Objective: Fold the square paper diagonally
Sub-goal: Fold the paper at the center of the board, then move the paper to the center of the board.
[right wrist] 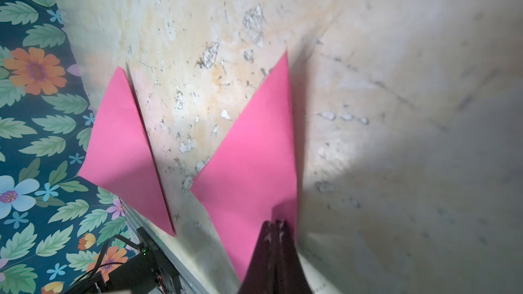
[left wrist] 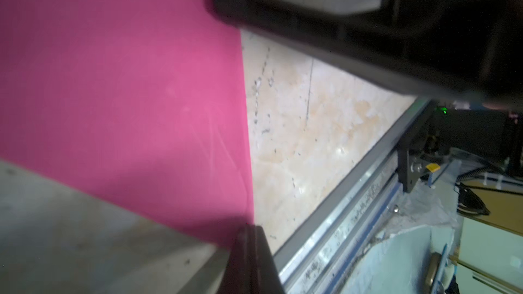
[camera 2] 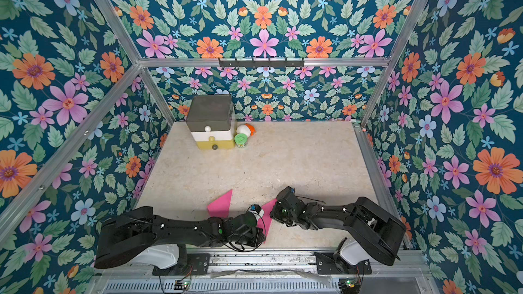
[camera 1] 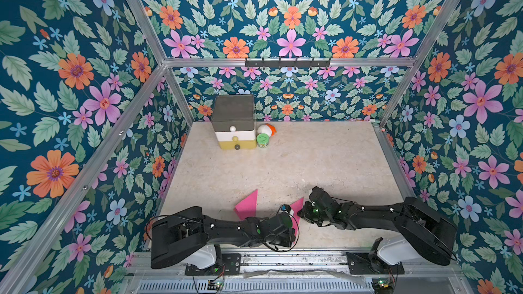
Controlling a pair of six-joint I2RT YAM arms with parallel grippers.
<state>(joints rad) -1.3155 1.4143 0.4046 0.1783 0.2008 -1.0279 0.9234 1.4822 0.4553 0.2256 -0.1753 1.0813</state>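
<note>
**Both claws clenched on a pink sheet at the near edge**

Two pieces of pink paper point(camera 1: 249, 205) sit at the near side of the beige marbled tabletop point(camera 1: 311, 159), a little left of centre, where the two black arms meet. In both top views they show as two separate pointed pink pieces, one to the left of the left arm's wrist and one to the right of it. The arm hides what lies between them. The right wrist view shows bare table between the two pieces, so they do not join.

The left gripper point(left wrist: 247, 230) is clenched, with a corner of one paper running into its tips. The sheet fills much of that wrist view. The right gripper point(right wrist: 276, 224) is also clenched, its tips on the near end of the right-hand pink piece, whose right edge looks blurred.

Well apart, at the far left of the table, stands a small chest of three stacked drawers in grey, white and yellow point(camera 1: 233, 121). Just right of it are a green-lidded jar point(camera 1: 262, 140) and a white-and-orange rounded object point(camera 1: 267, 129).
</note>
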